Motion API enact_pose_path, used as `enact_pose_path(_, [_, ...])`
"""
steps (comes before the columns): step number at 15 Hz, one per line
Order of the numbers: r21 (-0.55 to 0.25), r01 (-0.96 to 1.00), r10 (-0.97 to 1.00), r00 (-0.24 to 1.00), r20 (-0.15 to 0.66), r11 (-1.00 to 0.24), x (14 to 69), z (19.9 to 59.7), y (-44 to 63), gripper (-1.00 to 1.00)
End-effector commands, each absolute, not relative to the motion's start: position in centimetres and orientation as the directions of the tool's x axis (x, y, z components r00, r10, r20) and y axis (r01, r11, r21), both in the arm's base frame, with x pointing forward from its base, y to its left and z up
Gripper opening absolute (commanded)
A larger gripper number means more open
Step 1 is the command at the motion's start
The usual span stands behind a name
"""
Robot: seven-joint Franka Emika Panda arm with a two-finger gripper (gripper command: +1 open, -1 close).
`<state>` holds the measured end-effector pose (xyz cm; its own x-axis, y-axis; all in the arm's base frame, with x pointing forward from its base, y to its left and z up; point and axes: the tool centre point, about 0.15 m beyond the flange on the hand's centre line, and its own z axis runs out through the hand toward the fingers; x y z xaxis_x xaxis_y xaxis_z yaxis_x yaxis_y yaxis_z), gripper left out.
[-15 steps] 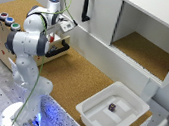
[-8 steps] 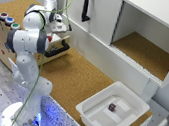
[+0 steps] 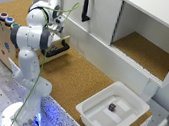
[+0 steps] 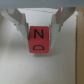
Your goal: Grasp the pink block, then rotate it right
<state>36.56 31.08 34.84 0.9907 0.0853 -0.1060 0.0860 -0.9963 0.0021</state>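
Cork-topped counter [image 3: 82, 83], exterior view: arm bent over drawer area at exterior view's left; wrist turned a little compared with a second ago; tool itself hidden behind arm. White bin [image 3: 93, 120] with small dark object [image 3: 112, 107] sits well apart, untouched.

Wrist view: pink block [image 4: 39, 38] sits between fingers [image 4: 19, 23] of tool [image 4: 40, 25], both sides apparently touching. Tool closed on block. Judgement: grasp done, rightward rotation starting or pending.

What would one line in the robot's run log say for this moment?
phase: grasp | claw: fingers either side of pink block, closure unclear | rotation: cannot tell | white tray: small dark object inside
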Motion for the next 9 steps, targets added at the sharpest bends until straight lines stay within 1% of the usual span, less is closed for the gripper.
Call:
enact_pose_path(1, [0.024,-0.153,-0.155,0.98,-0.124,-0.988,37.6,35.8,31.1,-1.0])
enact_pose_path(3, [0.018,-0.156,-0.157,0.979,-0.132,-0.988,38.0,35.5,30.4,-1.0])
enact_pose_path(5, [0.031,-0.118,-0.121,0.984,-0.129,-0.993,38.6,35.3,29.8,-1.0])
enact_pose_path(6, [0.049,-0.113,-0.119,0.985,-0.124,-0.992,38.7,35.5,29.5,1.0])
enact_pose_path(8, [0.032,-0.091,-0.094,0.99,-0.107,-0.995,38.5,35.8,29.7,1.0])
enact_pose_path(9, [0.0,-0.071,-0.071,0.992,-0.105,-0.997,38.2,35.9,30.2,1.0])
